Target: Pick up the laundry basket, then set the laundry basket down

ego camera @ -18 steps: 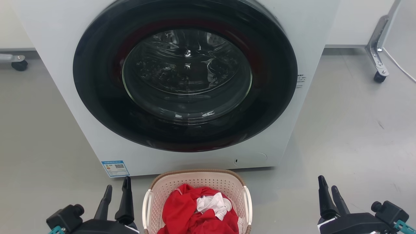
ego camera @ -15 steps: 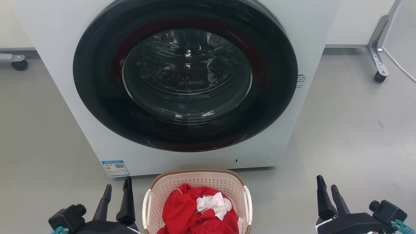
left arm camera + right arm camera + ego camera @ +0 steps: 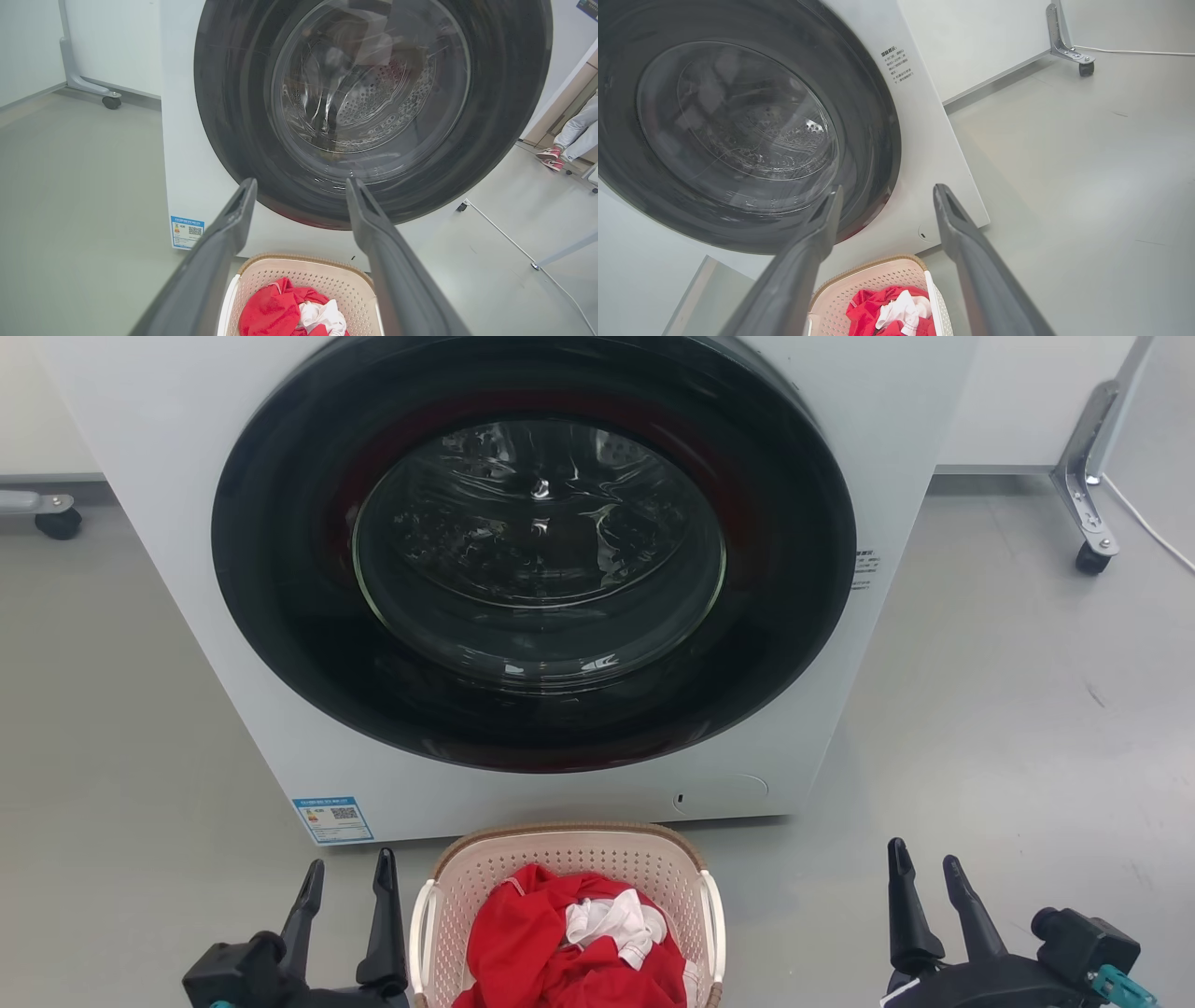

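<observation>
The laundry basket [image 3: 560, 859] stands on the floor at the bottom centre of the head view, just in front of the washer. It is cream with a brown rim and white side handles, and holds red and white clothes. My left gripper [image 3: 348, 863] is open just left of the basket's left handle, apart from it. My right gripper [image 3: 924, 857] is open well to the right of the basket. The basket [image 3: 308, 277] lies below the left gripper [image 3: 301, 184] in its wrist view. In the right wrist view the basket [image 3: 878, 280] sits low between the right gripper's [image 3: 885, 191] spread fingers.
A white front-loading washer [image 3: 532, 579] with a large dark round door, closed, fills the space ahead. Caster legs [image 3: 1088, 555] of a frame stand at the far right and another caster [image 3: 56, 523] at the far left. A white cable [image 3: 1148, 527] runs along the floor. A person's feet [image 3: 551, 158] are in the distance.
Both grippers have shifted inward toward the basket; the left one now stands close to the left handle. The basket has not moved.
</observation>
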{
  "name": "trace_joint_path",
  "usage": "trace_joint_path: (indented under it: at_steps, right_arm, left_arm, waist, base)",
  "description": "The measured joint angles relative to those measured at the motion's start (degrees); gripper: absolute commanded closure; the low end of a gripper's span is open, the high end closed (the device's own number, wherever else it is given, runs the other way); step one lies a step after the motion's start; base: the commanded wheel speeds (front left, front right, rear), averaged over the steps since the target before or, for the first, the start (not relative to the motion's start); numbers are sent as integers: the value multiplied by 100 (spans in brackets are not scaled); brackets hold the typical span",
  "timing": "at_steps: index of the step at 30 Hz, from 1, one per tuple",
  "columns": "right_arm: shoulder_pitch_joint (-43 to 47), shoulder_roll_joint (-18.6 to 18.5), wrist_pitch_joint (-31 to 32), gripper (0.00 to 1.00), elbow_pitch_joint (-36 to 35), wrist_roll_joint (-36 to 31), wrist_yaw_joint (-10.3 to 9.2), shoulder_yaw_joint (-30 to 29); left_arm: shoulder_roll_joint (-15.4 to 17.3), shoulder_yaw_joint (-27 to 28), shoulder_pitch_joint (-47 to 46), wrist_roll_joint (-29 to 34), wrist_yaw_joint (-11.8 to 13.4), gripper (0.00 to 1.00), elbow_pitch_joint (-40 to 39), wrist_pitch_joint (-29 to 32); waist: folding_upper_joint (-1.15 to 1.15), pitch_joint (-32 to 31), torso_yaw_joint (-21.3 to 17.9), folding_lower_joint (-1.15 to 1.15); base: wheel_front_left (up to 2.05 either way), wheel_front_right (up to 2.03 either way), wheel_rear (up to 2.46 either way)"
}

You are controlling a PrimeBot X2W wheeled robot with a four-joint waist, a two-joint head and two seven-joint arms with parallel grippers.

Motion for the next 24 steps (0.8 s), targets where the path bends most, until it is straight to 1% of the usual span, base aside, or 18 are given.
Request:
trace_joint_path:
  at_steps: [17, 20, 24]
  right_arm:
    - [125, -8, -370, 0, -252, -1416, -252, 231]
    - [125, -8, -409, 0, -304, -1601, -287, 269]
    - [125, -8, -483, 0, -358, -1923, -352, 330]
  left_arm:
    - [-2, -208, 188, 1591, 250, 0, -382, -378]
    - [-2, -240, 230, 1734, 291, 0, -397, -407]
    - [-1, -320, 229, 2095, 345, 0, -476, -504]
  waist:
    - [0, -12, 8, 0]
    - [0, -7, 9, 0]
    - [0, 3, 10, 0]
  base:
    - [0, 0, 0]
    - [0, 0, 0]
    - [0, 0, 0]
